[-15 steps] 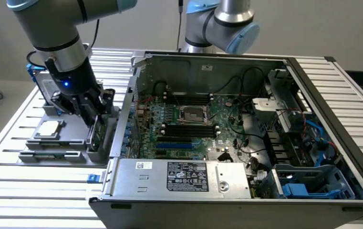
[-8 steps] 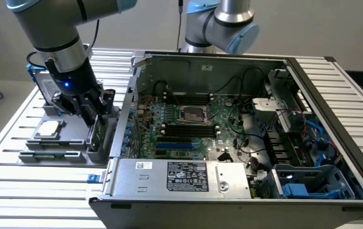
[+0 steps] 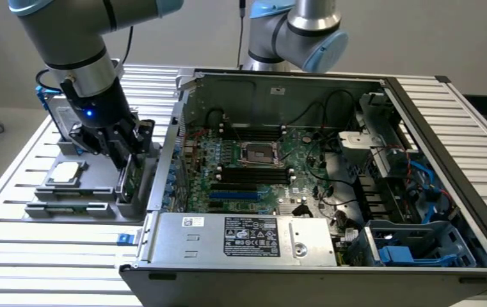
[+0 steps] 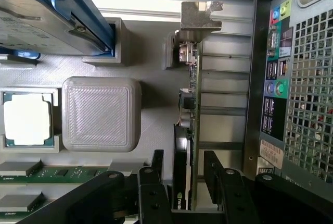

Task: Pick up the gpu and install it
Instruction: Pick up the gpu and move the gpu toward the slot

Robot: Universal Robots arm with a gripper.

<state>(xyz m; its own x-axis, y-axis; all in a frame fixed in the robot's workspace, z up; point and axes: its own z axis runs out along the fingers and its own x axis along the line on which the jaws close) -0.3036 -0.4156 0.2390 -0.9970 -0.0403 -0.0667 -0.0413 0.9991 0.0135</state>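
The gpu stands on edge in a slot of the grey parts holder, green board and black cooler seen edge-on, its silver end bracket at the far end. My gripper is open and straddles the card, one black finger on the cooler side and the other on the board side, with narrow gaps showing. In the exterior view my gripper hangs low over the gpu, just left of the open computer case. The motherboard lies exposed inside.
The holder also carries a processor, memory sticks and a silver hard drive in a blue frame. The case's rear port panel stands close beside the card. A second arm rises behind the case.
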